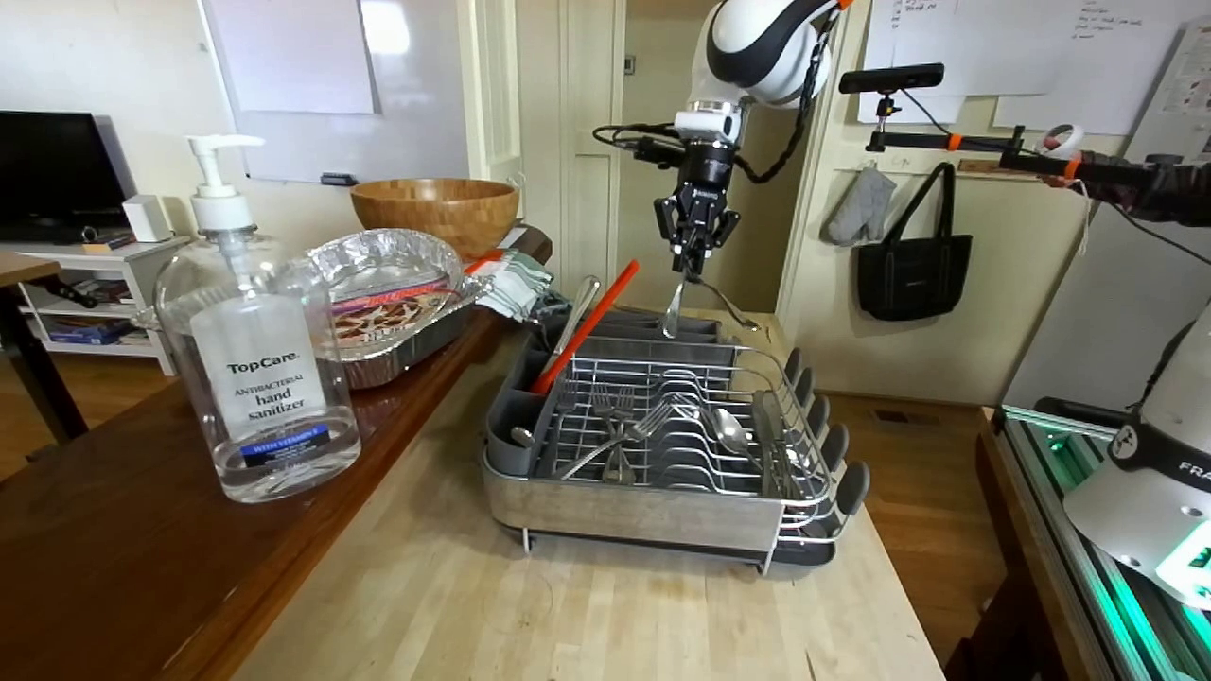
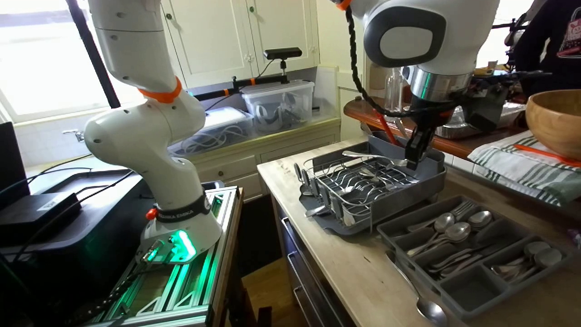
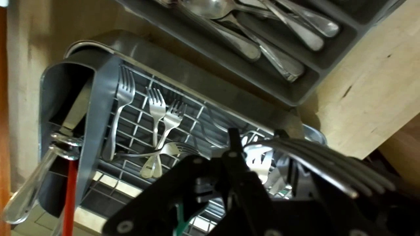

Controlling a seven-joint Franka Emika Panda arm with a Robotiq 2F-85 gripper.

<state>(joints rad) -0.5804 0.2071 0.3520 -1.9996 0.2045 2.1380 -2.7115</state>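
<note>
The arm (image 1: 757,47) reaches out above the table (image 1: 568,615), inside its edges — wrist (image 1: 706,123) nearly upright, gripper (image 1: 693,269) pointing down. The black fingers (image 2: 419,143) are drawn close together, clamped in a grip.

The white arm (image 2: 145,131) has a black gripper (image 1: 691,268).

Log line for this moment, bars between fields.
gripper: closed on fork | fork: held in the air | dish rack: more forks inside | cutlery tray: beside dish rack, spoons inside
</note>
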